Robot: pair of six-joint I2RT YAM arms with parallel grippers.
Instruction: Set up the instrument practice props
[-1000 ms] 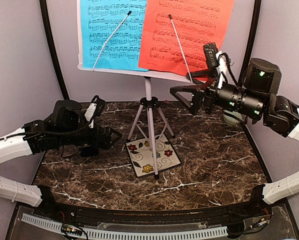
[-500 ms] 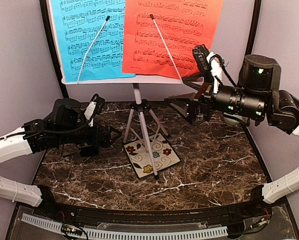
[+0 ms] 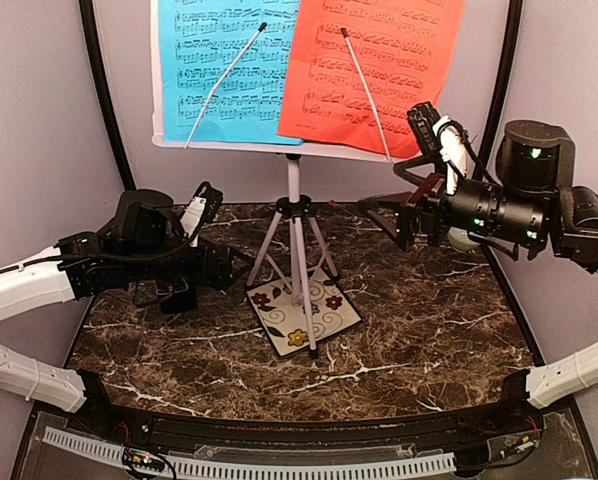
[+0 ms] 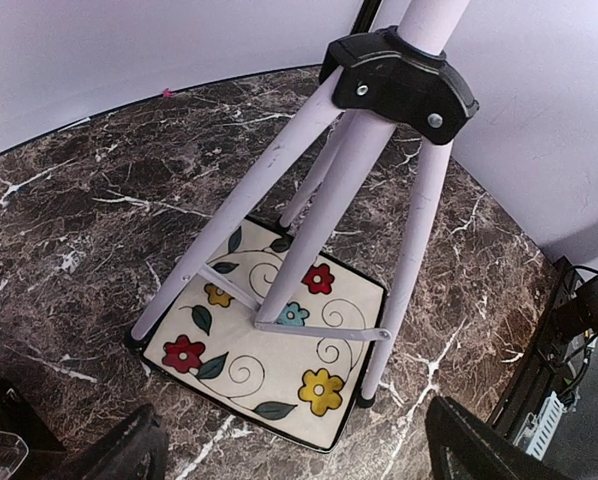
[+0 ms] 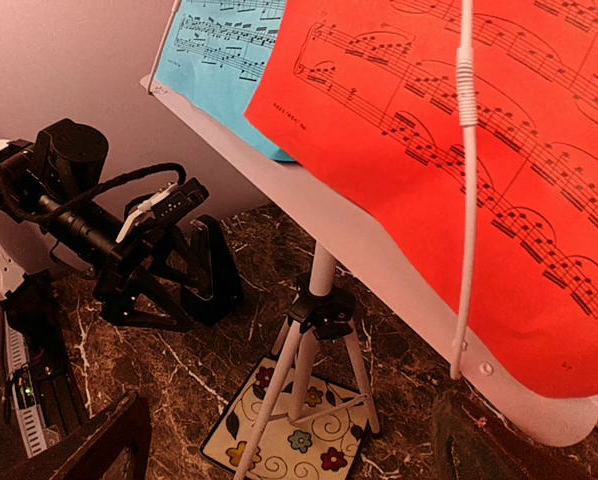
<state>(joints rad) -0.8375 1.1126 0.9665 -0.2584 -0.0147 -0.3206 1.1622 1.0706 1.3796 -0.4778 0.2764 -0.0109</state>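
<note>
The white music stand (image 3: pixel 279 149) stands on its tripod (image 3: pixel 297 250) at the back middle. It holds a blue sheet (image 3: pixel 229 70) on the left and a red sheet (image 3: pixel 379 70) on the right, each under a white wire arm. The tripod (image 4: pixel 349 180) straddles the floral tile (image 3: pixel 324 325). My left gripper (image 3: pixel 214 280) is open and empty, left of the tripod, pointing at it. The black pyramid metronome (image 5: pixel 204 275) stands on the table right beside it. My right gripper (image 3: pixel 384 215) is open and empty, below the stand's right corner, clear of it.
The floral tile (image 4: pixel 279 360) lies under the tripod, with two feet at its edges. Curved black frame posts (image 3: pixel 104 100) rise at the back left and right. A white cable chain (image 3: pixel 279 465) runs along the near edge.
The stand's desk swung left with both sheets, then back right. My right gripper drew back to the right, away from the desk's lower corner. My left gripper edged slightly right.
</note>
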